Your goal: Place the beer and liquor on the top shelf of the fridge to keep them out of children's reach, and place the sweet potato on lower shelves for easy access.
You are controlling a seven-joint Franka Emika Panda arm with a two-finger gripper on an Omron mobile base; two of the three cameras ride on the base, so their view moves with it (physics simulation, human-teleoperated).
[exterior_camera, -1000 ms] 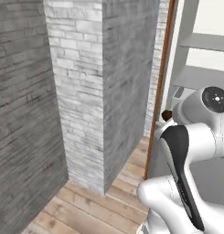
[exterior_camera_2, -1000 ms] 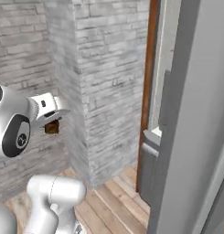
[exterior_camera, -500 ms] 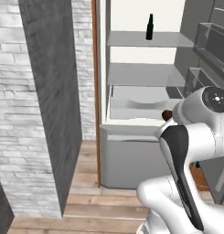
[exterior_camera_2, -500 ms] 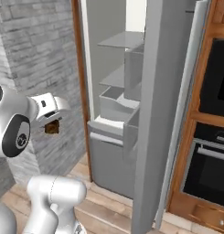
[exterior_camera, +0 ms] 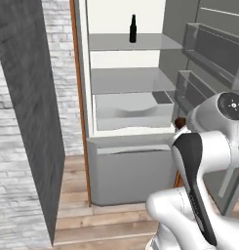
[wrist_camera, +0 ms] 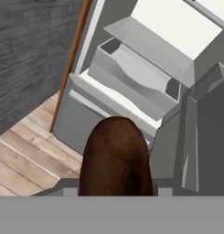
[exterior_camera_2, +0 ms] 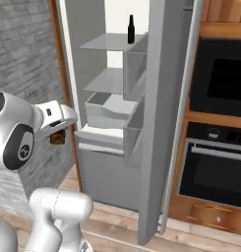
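The fridge stands open in front of me, its pale inside showing grey shelves and a grey drawer. The beer, a slim dark bottle, stands upright on the top shelf; it also shows in the right base view as the beer on the top shelf. My gripper is shut on the sweet potato, a dark reddish-brown lump. It hangs in the air before the fridge's lower part, sweet potato below the hand. The liquor is out of view.
The open fridge door with clear bins stands to the right. Beyond it is a wall oven in wood cabinets. A grey brick wall runs along the left. Wooden floor lies below.
The whole picture has swung from the brick wall to the open fridge, so the base has moved. The gripper keeps the sweet potato in the same grip.
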